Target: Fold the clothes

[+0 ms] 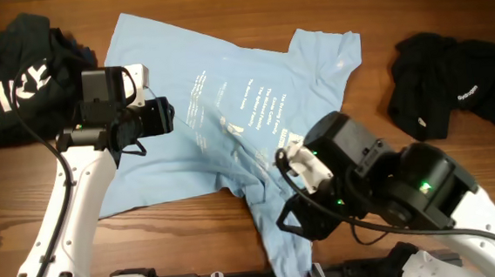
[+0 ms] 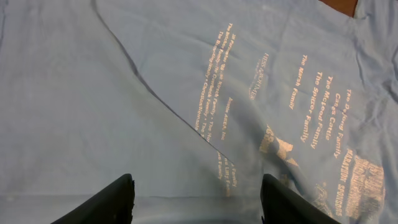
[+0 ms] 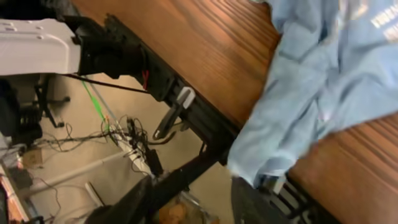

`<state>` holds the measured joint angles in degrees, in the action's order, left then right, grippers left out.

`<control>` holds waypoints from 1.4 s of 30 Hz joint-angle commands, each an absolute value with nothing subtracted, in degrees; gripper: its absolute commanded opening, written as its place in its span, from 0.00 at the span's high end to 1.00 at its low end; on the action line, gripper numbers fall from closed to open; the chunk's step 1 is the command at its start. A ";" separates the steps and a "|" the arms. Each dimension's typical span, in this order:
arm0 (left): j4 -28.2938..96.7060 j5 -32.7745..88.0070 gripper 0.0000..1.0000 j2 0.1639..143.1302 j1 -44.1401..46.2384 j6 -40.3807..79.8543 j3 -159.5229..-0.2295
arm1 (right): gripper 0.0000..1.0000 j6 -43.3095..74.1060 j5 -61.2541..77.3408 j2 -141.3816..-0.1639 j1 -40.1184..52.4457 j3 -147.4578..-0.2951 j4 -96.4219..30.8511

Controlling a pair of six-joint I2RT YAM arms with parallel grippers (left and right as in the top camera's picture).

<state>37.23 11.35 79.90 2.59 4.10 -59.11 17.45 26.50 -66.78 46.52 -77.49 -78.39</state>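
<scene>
Trouble, as I judge it, sits at the near edge: one end of the blue shirt (image 1: 179, 165) hangs off the table (image 1: 176, 235). A careless tug there could let its weight drag more cloth over, or the end could catch on the frame (image 3: 199, 121) below. A fold made over the present wrinkles would also come out crooked.

The shirt lies print side up across the middle of the table, skewed. One long crease runs diagonally through it, and the cloth is bunched by the hanging end.

My left gripper (image 2: 196, 202) hovers over the shirt's left part, fingers spread, holding nothing. My right gripper (image 3: 186, 202) is just inside the edge by the hanging end. Its fingers look blurred but apart, with nothing pinched that I can see.

Two black garments lie on the table, one (image 1: 16, 76) at far left and one (image 1: 453, 80) at far right.
</scene>
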 commanded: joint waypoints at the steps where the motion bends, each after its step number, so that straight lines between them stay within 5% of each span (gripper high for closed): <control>1: 37.04 10.85 0.35 79.57 2.76 3.42 -59.68 | 0.56 16.67 27.20 -67.18 47.40 -78.11 -75.99; 7: 36.82 10.87 0.35 79.57 2.72 3.44 -59.68 | 0.37 29.15 6.70 -67.31 45.93 -78.08 -74.35; 10: 36.56 10.85 0.36 79.61 2.72 3.42 -59.68 | 0.37 34.79 -4.27 -67.96 43.68 -77.84 -73.84; 17: 35.75 10.87 0.36 79.72 2.74 3.44 -59.68 | 0.60 31.42 -9.02 -78.59 35.09 -75.35 -66.06; 23: 35.75 10.87 0.36 79.72 2.74 3.44 -59.68 | 0.96 29.28 -8.93 -90.24 29.12 -75.35 -57.87; 32: 35.73 10.87 0.36 80.03 2.74 3.44 -59.68 | 0.96 19.51 -1.28 -101.82 18.79 -75.35 -43.88; 42: 35.75 10.87 0.36 80.68 2.74 4.97 -59.68 | 0.96 13.45 7.29 -111.61 13.43 -75.35 -43.90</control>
